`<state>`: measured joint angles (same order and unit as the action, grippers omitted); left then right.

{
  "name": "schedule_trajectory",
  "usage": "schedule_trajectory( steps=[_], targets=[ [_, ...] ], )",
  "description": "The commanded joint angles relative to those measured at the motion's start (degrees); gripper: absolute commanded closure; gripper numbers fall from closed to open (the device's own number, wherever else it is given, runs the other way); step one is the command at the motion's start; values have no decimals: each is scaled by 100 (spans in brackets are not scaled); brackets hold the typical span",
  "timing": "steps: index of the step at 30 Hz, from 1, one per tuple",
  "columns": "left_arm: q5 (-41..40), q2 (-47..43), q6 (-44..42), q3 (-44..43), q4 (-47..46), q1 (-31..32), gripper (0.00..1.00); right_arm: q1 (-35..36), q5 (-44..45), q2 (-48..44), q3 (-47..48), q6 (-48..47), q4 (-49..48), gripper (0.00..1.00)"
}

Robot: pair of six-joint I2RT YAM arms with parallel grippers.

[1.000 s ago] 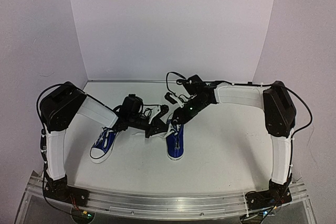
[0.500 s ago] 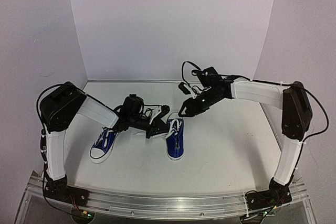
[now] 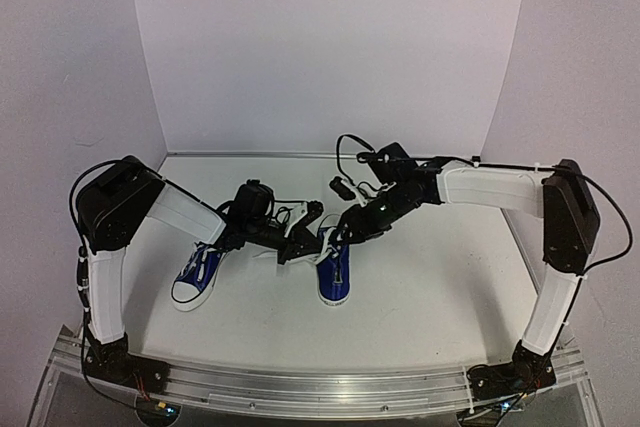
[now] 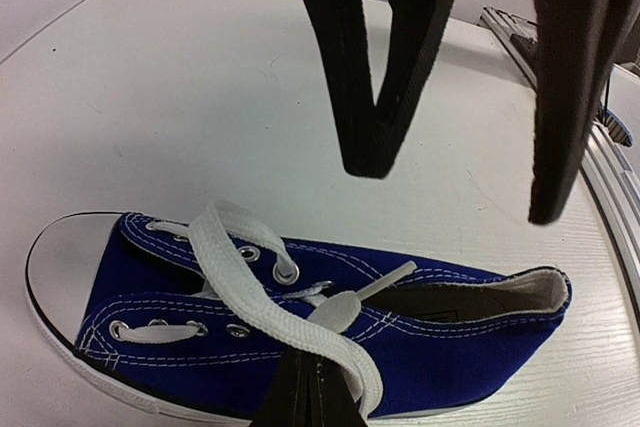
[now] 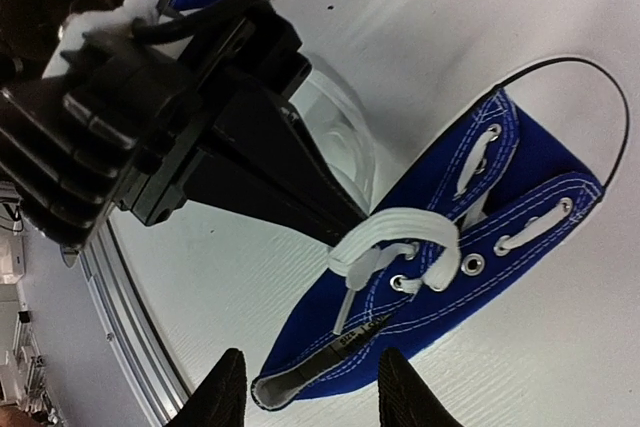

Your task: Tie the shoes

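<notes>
Two blue shoes with white laces lie on the white table. One shoe is at the left, under my left arm. The other shoe is in the middle; it also shows in the left wrist view and the right wrist view. My left gripper is shut on a white lace of the middle shoe, pinching it at the shoe's side. My right gripper is open and empty, hovering just above that shoe's heel opening. Its dark fingers hang over the shoe in the left wrist view.
An aluminium rail runs along the table's near edge. White walls close the back and both sides. The left gripper's body sits close beside the right gripper. Bare table lies right of the middle shoe.
My right gripper drew back up and to the right from the middle shoe, then came back down toward its heel. The left gripper and both shoes have not moved.
</notes>
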<state>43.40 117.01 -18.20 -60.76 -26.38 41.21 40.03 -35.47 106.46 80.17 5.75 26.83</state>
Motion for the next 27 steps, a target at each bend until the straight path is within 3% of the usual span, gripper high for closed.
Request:
schedule_trajectory(
  steps=[1,10,20,27],
  targets=[
    [41,-124,-72,-238,-27,14,100,46,-48,227,187,54,-64,57],
    [38,-135,-45,-235,-78,13,100,103,41,570,332,13,-65,61],
    [26,-155,-61,-217,-67,19,100,141,12,830,624,11,-63,75],
    [-68,-206,-117,-227,79,10,100,157,56,749,563,-31,-55,100]
  ],
)
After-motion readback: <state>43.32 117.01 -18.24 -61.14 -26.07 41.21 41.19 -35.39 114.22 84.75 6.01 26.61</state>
